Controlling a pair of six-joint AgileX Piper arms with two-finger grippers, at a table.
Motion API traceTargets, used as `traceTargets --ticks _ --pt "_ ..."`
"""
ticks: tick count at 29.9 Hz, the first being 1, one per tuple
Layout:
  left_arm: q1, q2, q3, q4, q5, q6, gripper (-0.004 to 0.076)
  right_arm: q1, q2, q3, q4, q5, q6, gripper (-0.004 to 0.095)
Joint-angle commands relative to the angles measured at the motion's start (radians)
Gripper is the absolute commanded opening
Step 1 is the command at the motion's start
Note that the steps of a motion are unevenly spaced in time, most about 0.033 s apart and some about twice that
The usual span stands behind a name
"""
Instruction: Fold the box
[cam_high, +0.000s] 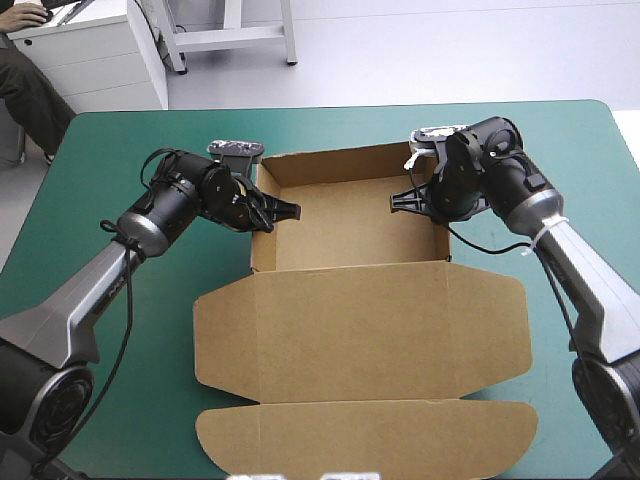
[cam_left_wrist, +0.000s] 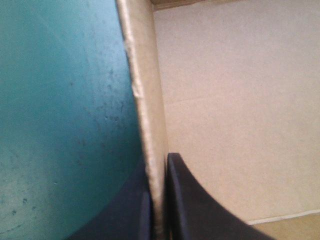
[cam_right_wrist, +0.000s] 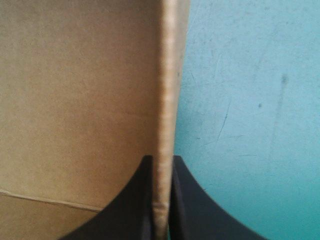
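Observation:
The brown box (cam_high: 350, 225) stands as an open tray at the table's middle, its walls raised and its lid (cam_high: 360, 335) lying flat toward the near edge. My left gripper (cam_high: 268, 212) is shut on the tray's left wall (cam_left_wrist: 150, 115), one finger inside and one outside. On the opposite side my right gripper (cam_high: 425, 203) is shut on the right wall (cam_right_wrist: 167, 100) the same way. In both wrist views the wall's top edge runs straight ahead from between the black fingers, with the tray's floor on one side and teal-green cover on the other.
The lid's rounded end flap (cam_high: 365, 437) reaches almost to the near table edge. Teal-green cover (cam_high: 110, 140) lies open to the left and right of the box and behind it.

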Motion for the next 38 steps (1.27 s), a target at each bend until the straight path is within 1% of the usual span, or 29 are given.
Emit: traceTargets --ticks 1,6,12,16,20,23,25,27,29,32,33,35,36,38 --pt "-0.003 0.0 -0.027 0.036 0.057 0.025 -0.001 -0.003 -0.014 -0.033 0.018 0.0 -0.055 -0.0001" --pt "-0.003 0.03 -0.027 0.036 0.094 0.003 -0.001 -0.003 0.048 -0.033 0.038 0.008 -0.066 -0.0001" --pt "-0.003 0.03 -0.027 0.036 0.075 -0.004 -0.001 -0.028 0.082 -0.033 0.043 0.008 -0.066 -0.0001" --pt "-0.003 0.03 -0.027 0.036 0.05 -0.005 -0.001 -0.057 0.085 -0.033 0.089 0.008 -0.082 -0.0001" --pt "-0.003 0.03 -0.027 0.036 0.034 -0.005 -0.0008 -0.064 0.085 -0.033 0.089 0.008 -0.087 -0.0001" --pt "-0.003 0.03 -0.027 0.036 0.024 0.017 0.0017 -0.064 0.085 -0.033 0.089 0.006 -0.087 0.0014" --pt "-0.003 0.03 -0.027 0.036 0.026 0.034 0.0062 -0.064 0.085 -0.033 0.089 0.008 -0.092 0.0062" --pt "-0.003 0.03 -0.027 0.036 0.028 0.034 0.0139 -0.064 0.085 -0.033 0.089 0.008 -0.098 0.0141" --pt "-0.003 0.03 -0.027 0.036 0.028 0.034 0.0238 -0.064 0.085 -0.033 0.089 0.008 -0.102 0.0276" --pt "-0.003 0.03 -0.027 0.036 0.03 0.032 0.0375 -0.064 0.085 -0.033 0.089 0.008 -0.102 0.0535" --pt "-0.003 0.03 -0.027 0.036 0.033 0.03 0.0398 -0.064 0.085 -0.033 0.089 0.008 -0.102 0.0621" --pt "-0.003 0.03 -0.027 0.036 0.041 0.03 0.0424 -0.064 0.085 -0.033 0.094 0.006 -0.102 0.0744" --pt "-0.003 0.03 -0.027 0.036 0.045 0.03 0.0424 -0.064 0.085 -0.033 0.094 0.004 -0.102 0.0787" --pt "-0.003 0.03 -0.027 0.036 0.049 0.03 0.0424 -0.064 0.085 -0.033 0.089 -0.003 -0.102 0.0811"
